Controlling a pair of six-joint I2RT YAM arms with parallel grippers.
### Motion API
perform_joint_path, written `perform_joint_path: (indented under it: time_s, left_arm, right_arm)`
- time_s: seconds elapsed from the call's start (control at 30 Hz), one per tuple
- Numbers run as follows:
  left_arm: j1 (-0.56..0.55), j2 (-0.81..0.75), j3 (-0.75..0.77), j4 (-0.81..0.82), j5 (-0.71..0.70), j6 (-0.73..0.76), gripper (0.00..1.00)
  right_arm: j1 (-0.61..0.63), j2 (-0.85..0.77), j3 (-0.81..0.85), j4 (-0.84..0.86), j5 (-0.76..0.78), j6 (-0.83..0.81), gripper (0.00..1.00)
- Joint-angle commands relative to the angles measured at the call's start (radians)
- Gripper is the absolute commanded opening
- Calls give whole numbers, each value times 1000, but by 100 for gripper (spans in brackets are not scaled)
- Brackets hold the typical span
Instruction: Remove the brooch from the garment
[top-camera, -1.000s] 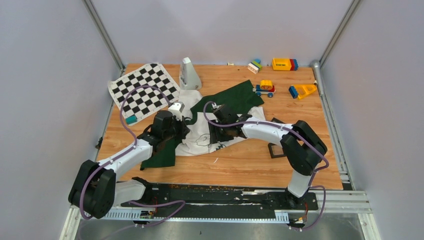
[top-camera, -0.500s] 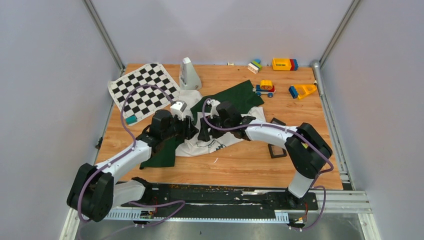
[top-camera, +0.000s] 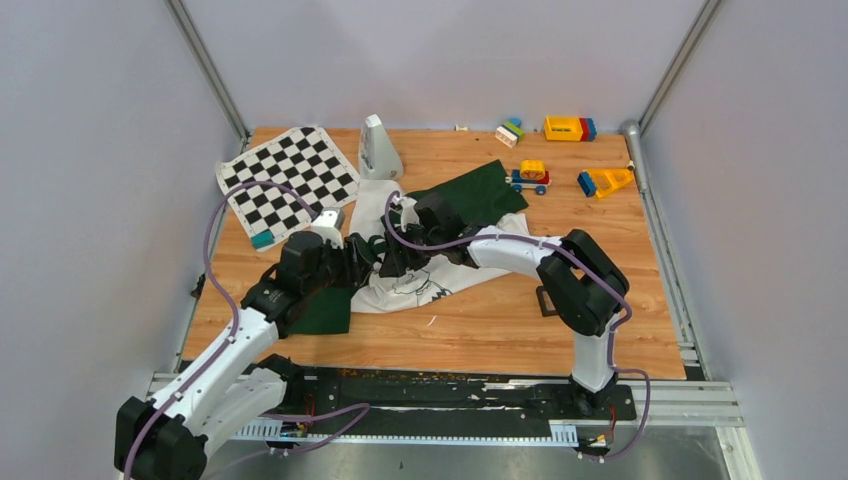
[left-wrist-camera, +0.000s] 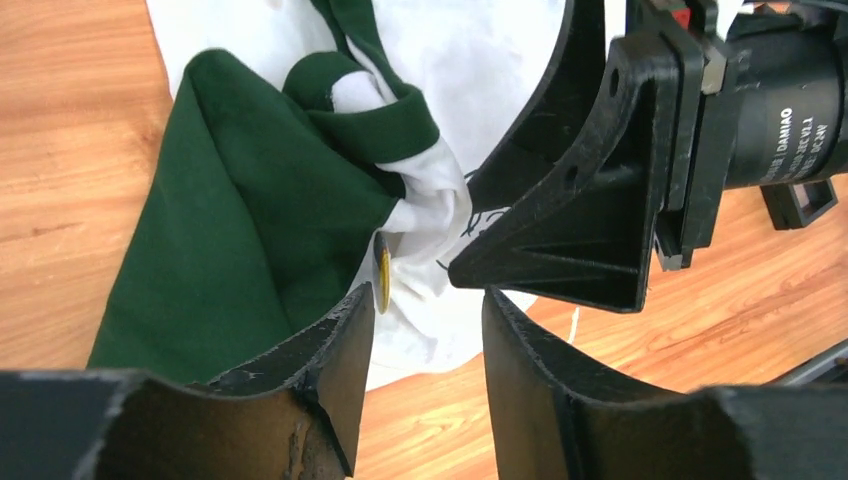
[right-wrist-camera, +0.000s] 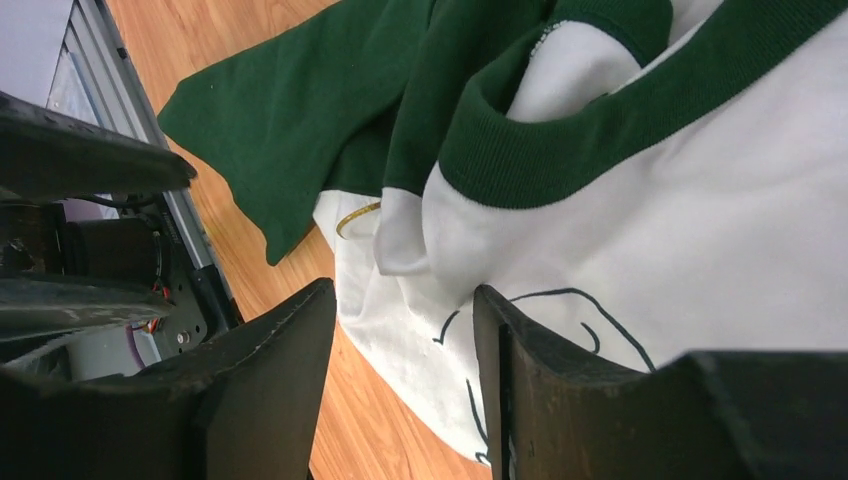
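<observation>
The garment (top-camera: 432, 280), a white T-shirt with dark green sleeves, lies bunched mid-table. It fills the left wrist view (left-wrist-camera: 260, 230) and the right wrist view (right-wrist-camera: 700, 220). The brooch (left-wrist-camera: 383, 283) is a tiny gold disc seen edge-on, pinned to a white fold just off my left finger's tip. It shows as a thin gold arc in the right wrist view (right-wrist-camera: 356, 218). My left gripper (left-wrist-camera: 425, 315) is open and holds nothing. My right gripper (right-wrist-camera: 400, 330) is open, its tips facing the left one (top-camera: 365, 258) across the fold. The right gripper (top-camera: 390, 256) sits over the collar.
A black-and-white chequered mat (top-camera: 288, 180) lies back left, with a white cone-shaped object (top-camera: 378, 148) beside it. Toy blocks and a toy car (top-camera: 529, 176) are at the back right. The small black tray (top-camera: 546, 300) is partly hidden behind the right arm.
The left arm has drawn back toward the near left. The right gripper has moved left over the shirt, so the two grippers now meet tip to tip at the bunched fold.
</observation>
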Motion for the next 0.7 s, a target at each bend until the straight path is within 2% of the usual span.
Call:
perform_joint_path:
  time_s: [0.0, 0.1, 0.3, 0.67]
  left_arm:
    - [5, 6, -38, -11, -1, -45, 49]
    - [5, 40, -65, 24, 42, -13, 46]
    - [5, 103, -67, 47, 64, 30, 42]
    - [5, 129, -66, 18, -39, 21, 42]
  right_arm:
    - [-3, 38, 83, -20, -48, -6, 52]
    - [-5, 35, 82, -20, -56, -9, 50]
    - [-5, 38, 77, -15, -71, -9, 32]
    - [-4, 47, 82, -21, -70, -4, 28]
